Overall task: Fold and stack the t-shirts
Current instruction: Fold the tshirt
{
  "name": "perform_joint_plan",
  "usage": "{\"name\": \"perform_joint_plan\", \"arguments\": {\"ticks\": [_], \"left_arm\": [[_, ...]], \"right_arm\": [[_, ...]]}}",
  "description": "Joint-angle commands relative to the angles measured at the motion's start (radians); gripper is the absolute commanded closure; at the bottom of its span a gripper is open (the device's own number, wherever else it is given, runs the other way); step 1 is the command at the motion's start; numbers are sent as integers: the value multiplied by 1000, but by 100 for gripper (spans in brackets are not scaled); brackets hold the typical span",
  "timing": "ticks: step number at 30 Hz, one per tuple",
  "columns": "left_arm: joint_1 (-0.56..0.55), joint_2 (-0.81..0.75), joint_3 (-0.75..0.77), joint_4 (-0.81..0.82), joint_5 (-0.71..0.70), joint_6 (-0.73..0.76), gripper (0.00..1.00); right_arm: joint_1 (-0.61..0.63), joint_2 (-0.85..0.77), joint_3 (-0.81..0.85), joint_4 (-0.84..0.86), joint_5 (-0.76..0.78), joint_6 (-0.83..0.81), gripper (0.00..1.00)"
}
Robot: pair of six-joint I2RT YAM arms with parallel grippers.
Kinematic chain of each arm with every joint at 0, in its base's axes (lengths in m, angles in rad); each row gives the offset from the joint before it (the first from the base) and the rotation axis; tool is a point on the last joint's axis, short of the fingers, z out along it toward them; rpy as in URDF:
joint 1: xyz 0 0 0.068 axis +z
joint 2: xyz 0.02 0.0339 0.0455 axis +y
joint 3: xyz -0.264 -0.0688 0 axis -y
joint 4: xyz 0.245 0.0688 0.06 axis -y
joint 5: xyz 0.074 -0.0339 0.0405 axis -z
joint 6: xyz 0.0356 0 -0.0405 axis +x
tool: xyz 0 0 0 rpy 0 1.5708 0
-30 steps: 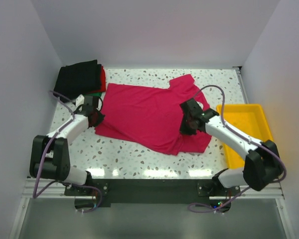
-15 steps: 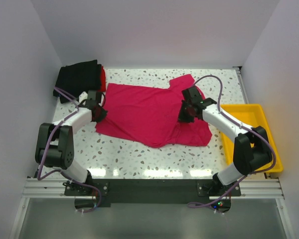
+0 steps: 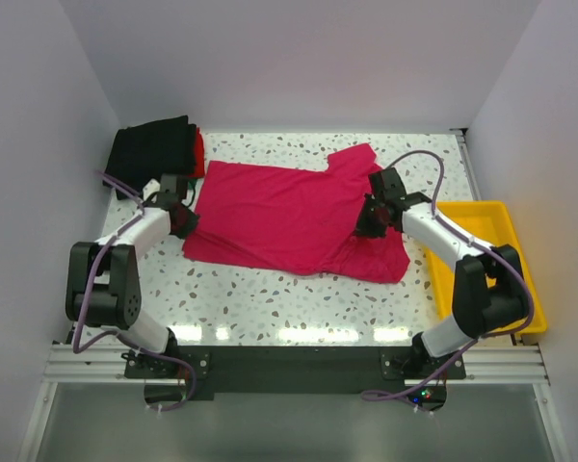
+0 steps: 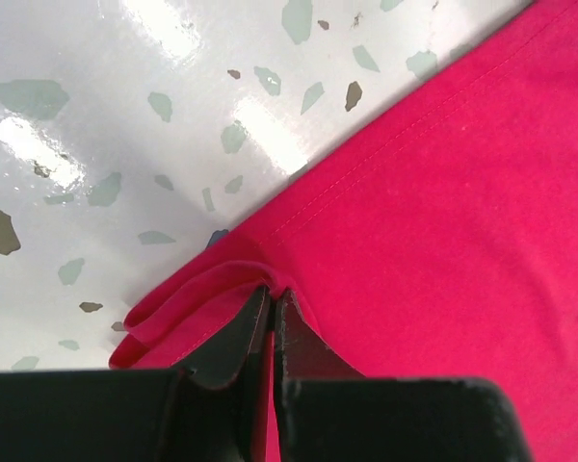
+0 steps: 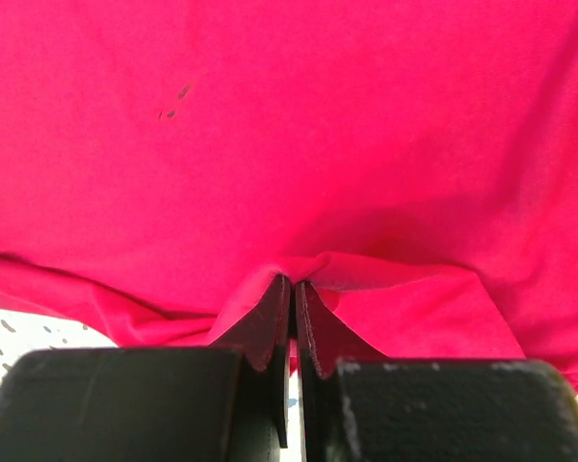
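A white speckled tabletop [image 3: 270,298] is sitting inside plain white walls, with both arm bases bolted at its near edge. The arms are reaching forward from there, one to each side of the pink shirt [image 3: 279,217], which is lying spread across the middle of the tabletop with its near hem rumpled.

The left gripper [image 3: 183,219] is pinching the shirt's left edge. In the left wrist view its fingers are pressing together at [image 4: 270,308] on a small raised fold of pink cloth, with bare tabletop just beyond the hem. The right gripper [image 3: 371,219] is clamping the shirt's right side. In the right wrist view its fingers are closing at [image 5: 293,289] on a bunched ridge of the cloth.

A yellow tray [image 3: 482,241] is sitting at the right edge, just beside the right arm. At the far left corner a stack [image 3: 154,149] of folded shirts is resting, black on top with red showing along its right edge, near the pink shirt's far left corner.
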Motion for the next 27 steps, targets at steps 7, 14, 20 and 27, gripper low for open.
{"name": "perform_joint_plan", "arguments": {"ticks": [7, 14, 20, 27], "left_arm": [[24, -40, 33, 1, 26, 37, 94], [25, 12, 99, -8, 35, 48, 93], [25, 52, 160, -29, 37, 53, 93], [27, 87, 197, -39, 35, 63, 91]], "right_arm": [[-66, -84, -52, 57, -37, -15, 100], [-129, -115, -52, 43, -36, -15, 100], [-173, -116, -37, 34, -43, -18, 100], [-209, -119, -19, 41, -68, -13, 100]]}}
